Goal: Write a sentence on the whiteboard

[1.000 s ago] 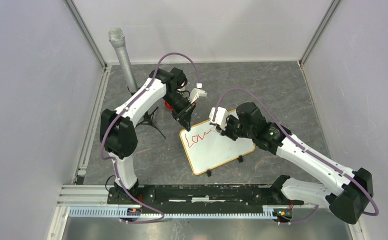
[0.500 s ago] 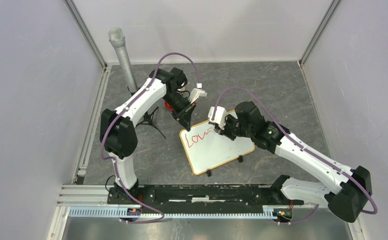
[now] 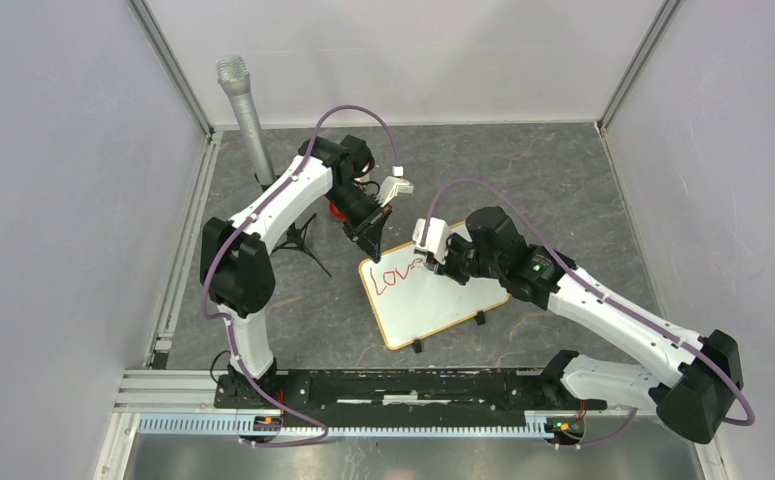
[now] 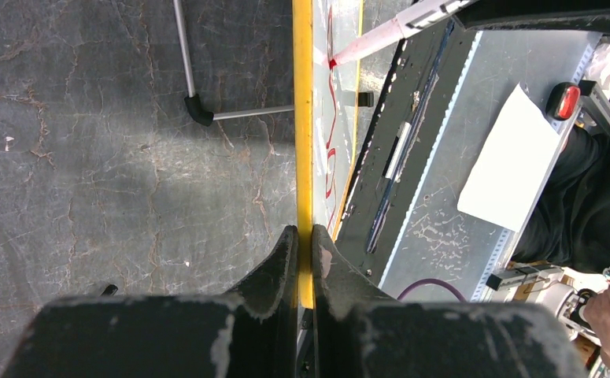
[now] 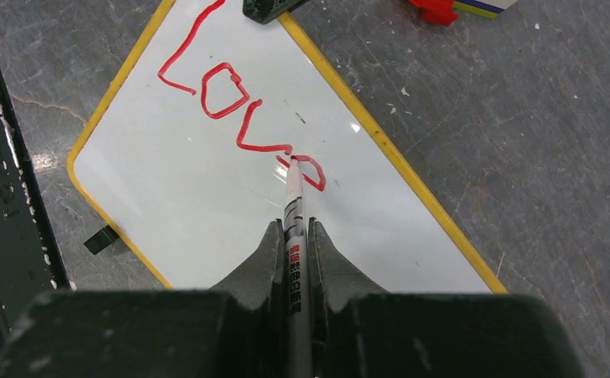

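The whiteboard point(image 3: 441, 300), white with a yellow frame, lies tilted on the grey table. Red marker writing point(image 3: 395, 277) on it reads "Love" along its upper left part, and also shows in the right wrist view point(image 5: 227, 98). My left gripper point(image 3: 371, 243) is shut on the board's far left frame edge point(image 4: 304, 118), with its jaws on either side of it point(image 4: 304, 236). My right gripper point(image 5: 294, 228) is shut on a white marker point(image 5: 293, 197). The marker's red tip touches the board at the loop of the "e". The marker also shows in the left wrist view point(image 4: 384, 35).
A grey microphone-like cylinder point(image 3: 246, 115) on a black tripod stands at the back left. A red object point(image 3: 340, 211) lies behind the left gripper. Black clip feet point(image 3: 481, 319) jut from the board's near edge. A black rail point(image 3: 403, 385) runs along the front. Walls enclose three sides.
The right gripper has moved the marker a little on the board. The dash after "Lov" has become a closed "e". The left gripper has not moved.
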{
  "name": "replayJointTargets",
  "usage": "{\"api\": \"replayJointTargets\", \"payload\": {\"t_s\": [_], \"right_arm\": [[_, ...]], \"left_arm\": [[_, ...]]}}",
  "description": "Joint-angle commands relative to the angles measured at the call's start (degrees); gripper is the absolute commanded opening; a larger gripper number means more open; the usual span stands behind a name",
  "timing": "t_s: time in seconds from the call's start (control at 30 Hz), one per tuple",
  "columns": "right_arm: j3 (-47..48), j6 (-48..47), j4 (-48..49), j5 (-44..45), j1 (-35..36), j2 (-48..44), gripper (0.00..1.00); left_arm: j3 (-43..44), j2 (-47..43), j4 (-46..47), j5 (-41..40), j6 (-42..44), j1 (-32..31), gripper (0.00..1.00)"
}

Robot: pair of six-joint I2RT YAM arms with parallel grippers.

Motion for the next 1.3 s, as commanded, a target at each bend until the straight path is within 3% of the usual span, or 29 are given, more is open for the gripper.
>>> {"api": "replayJointTargets", "payload": {"t_s": [0.0, 0.63, 1.0, 1.27], "right_arm": [[-2.14, 0.5, 1.25, 0.14, 0.47, -0.54, 0.0], [-4.68, -0.88, -1.4, 4.19, 0.36, -4.05, 0.0], [-1.52, -1.89, -4.57, 6.46, -0.26, -3.89, 0.0], [2.48, -1.54, -7.24, 1.21, -0.26, -4.75, 0.0]], "left_arm": [[2.01, 0.12, -1.77, 2.34, 3.08, -0.32, 0.03], [1.71, 0.04, -1.71, 2.32, 3.02, -0.32, 0.03], [1.71, -0.05, -1.79, 2.41, 3.01, -0.38, 0.03], [1.7, -0.14, -1.76, 2.48, 2.95, -0.47, 0.03]]}}
